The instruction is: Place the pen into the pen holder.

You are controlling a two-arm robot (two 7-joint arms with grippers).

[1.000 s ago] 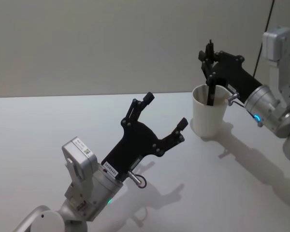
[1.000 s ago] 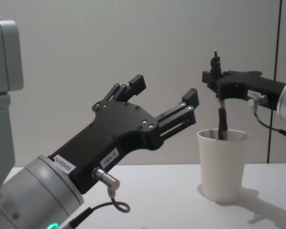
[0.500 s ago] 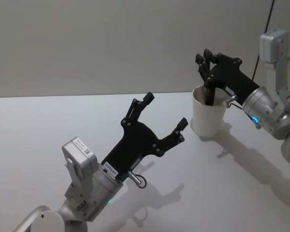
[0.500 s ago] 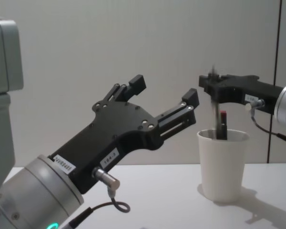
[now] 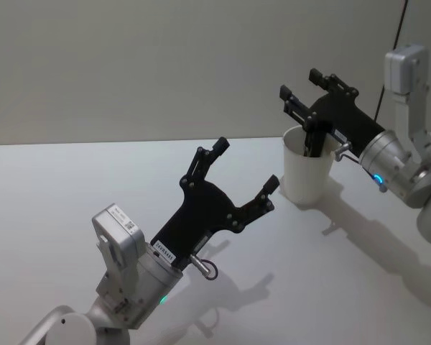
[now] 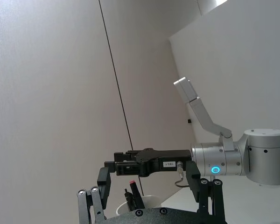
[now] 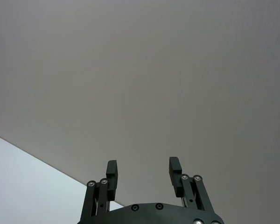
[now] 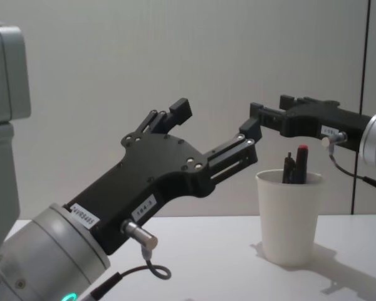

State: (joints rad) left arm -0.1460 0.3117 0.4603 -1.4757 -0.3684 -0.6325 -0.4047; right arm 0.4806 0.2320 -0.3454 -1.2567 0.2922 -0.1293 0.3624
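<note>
Released! Since a second ago my right gripper (image 5: 305, 88) has let go, fingers spread empty above the plain white paper cup (image 5: 307, 175); the dark red-capped pen (image 8: 301, 164) stands inside. My left gripper (image 5: 245, 167) hovers open mid-table.

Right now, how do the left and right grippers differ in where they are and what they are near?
The left gripper is raised over bare table, away from the cup; the right gripper hangs just above the pen holder, where the pen stands. Both have open fingers and hold nothing.
</note>
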